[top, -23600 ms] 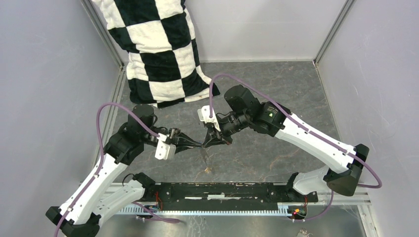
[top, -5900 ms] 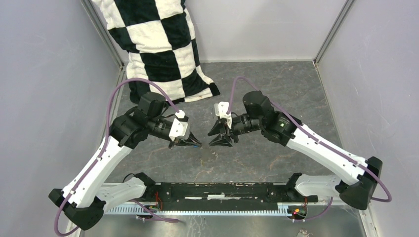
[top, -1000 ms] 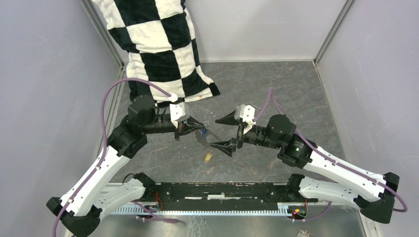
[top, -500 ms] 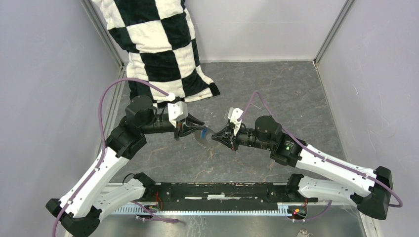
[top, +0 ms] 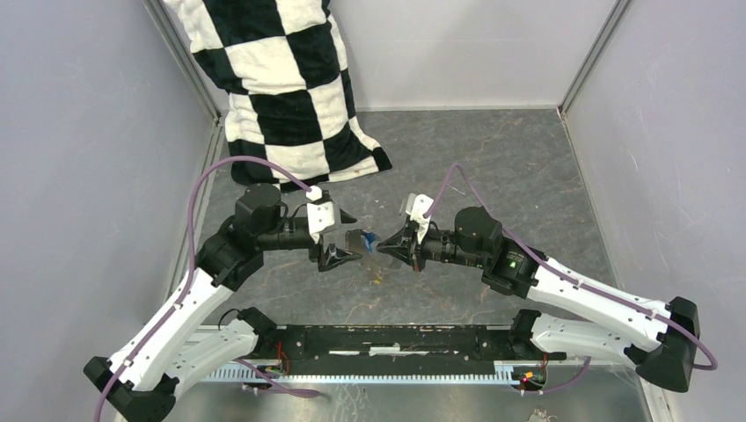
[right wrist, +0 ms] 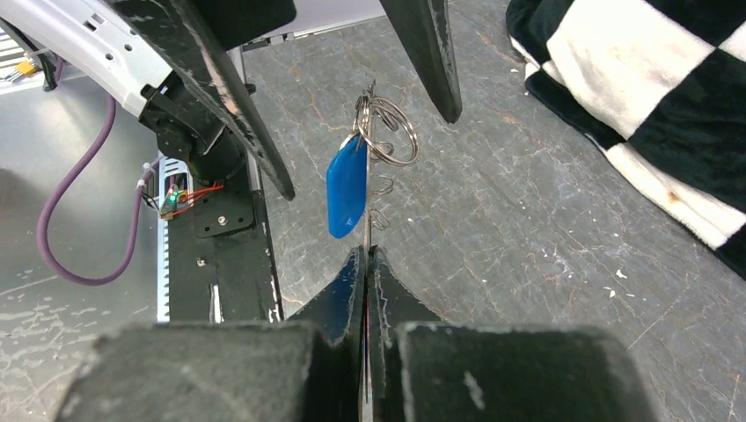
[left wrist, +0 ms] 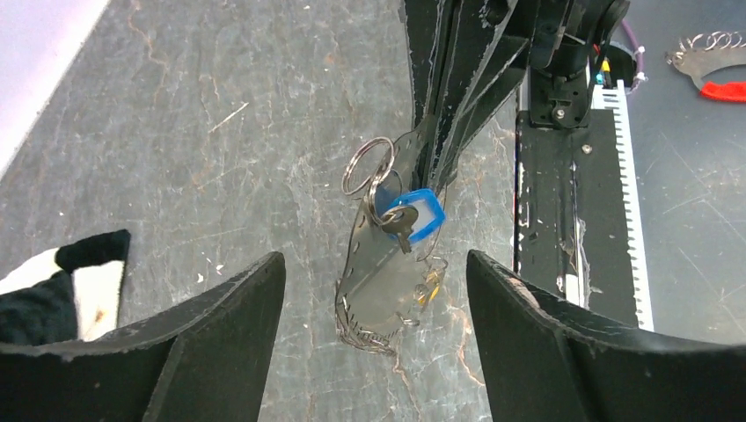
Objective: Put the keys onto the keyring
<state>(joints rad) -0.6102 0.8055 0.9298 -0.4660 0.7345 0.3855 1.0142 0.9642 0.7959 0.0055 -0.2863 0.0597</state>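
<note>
Glossy blue plastic key head (right wrist: 346,186)

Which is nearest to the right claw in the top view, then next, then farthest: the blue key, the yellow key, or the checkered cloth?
From the right claw, shut on the keyring:
1. Blue key, hanging just beyond its tip.
2. Yellow key, hanging from the keyring, below the claw in the view.
3. Checkered cloth, in the far left corner.

The right gripper (right wrist: 365,257), jaws pressed together at lower centre, pinches the keyring (right wrist: 367,233) edge-on. A blue-headed key (right wrist: 346,185) hangs beside it at frame centre.
</note>
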